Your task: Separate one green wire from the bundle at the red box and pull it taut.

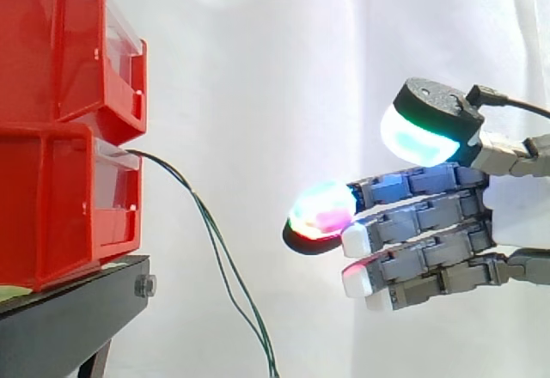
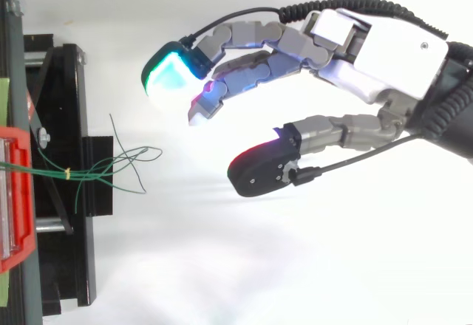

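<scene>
Thin green wires [image 1: 219, 253] leave the front of the lower red box [image 1: 60, 206] and droop down to the bottom edge in the side view. From above, the wire bundle [image 2: 103, 168] fans out from the red box [image 2: 15, 192], tied near a small yellow band, with loose ends spreading right. My hand [image 1: 507, 210] reaches in from the right, fingers gently bent and pointing at the boxes, thumb raised above them. Its glowing fingertips [image 1: 322, 210] stop well short of the wires and nothing lies between thumb and fingers. In the top view the hand [image 2: 369, 59] sits right of the bundle.
Two red boxes are stacked, the upper one [image 1: 64, 47] on the lower, on a black stand [image 1: 77, 318]. The stand's frame [image 2: 66, 177] runs under the wires. A white curtain fills the background.
</scene>
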### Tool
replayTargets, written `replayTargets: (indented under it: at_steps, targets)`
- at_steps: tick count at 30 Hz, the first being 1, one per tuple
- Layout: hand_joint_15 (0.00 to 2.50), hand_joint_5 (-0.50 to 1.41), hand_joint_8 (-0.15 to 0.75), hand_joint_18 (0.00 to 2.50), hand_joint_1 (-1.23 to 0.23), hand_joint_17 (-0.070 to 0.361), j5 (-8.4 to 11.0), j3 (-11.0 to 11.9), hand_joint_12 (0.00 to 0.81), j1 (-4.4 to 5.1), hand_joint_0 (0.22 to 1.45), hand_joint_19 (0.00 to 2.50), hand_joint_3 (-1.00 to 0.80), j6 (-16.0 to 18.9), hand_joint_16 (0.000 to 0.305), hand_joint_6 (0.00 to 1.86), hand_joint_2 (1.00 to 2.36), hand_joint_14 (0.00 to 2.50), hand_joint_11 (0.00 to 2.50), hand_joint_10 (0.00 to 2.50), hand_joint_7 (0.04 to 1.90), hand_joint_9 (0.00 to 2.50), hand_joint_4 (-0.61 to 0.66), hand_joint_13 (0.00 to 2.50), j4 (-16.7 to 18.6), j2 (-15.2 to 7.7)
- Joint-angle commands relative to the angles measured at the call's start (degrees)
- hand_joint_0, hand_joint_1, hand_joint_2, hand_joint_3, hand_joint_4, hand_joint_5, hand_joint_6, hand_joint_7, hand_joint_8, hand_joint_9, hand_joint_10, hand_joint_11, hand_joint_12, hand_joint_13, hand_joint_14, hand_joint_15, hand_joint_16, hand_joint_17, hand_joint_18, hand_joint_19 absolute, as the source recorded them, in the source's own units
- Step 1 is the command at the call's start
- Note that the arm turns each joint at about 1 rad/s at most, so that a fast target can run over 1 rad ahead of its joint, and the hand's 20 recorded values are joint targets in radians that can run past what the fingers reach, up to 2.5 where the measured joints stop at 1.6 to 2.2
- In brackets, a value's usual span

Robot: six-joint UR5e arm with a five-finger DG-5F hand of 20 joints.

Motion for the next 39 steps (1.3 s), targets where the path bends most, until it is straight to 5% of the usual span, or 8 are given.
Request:
replayTargets:
  at_steps: [1,7,19,39]
  targets:
    - [0.42,-0.17,0.227,0.40,-0.69,0.130,-0.04,1.57,0.360,-0.05,0.48,0.36,-0.50,-0.28,0.058,0.50,1.00,0.01,0.49,0.01,0.76,0.74,0.18,0.63,0.20,-1.64]
    - [0.44,-0.17,0.226,0.41,-0.69,0.124,-0.39,7.11,0.356,-0.23,0.48,0.39,-0.50,2.01,0.055,0.50,1.00,0.02,0.49,0.01,0.76,0.74,0.17,0.64,-1.99,-5.94]
    - [0.46,-0.16,0.229,0.45,-0.69,0.122,-0.31,7.63,0.353,-0.14,0.49,0.42,-0.50,0.95,0.054,0.50,1.00,0.02,0.49,0.01,0.76,0.78,0.20,0.68,-1.99,-5.94]
    - [0.47,-0.13,0.230,0.49,-0.70,0.118,-0.57,11.68,0.346,0.21,0.50,0.43,-0.50,1.83,0.052,0.50,1.00,0.02,0.49,0.01,0.79,0.84,0.24,0.70,0.12,-11.39]
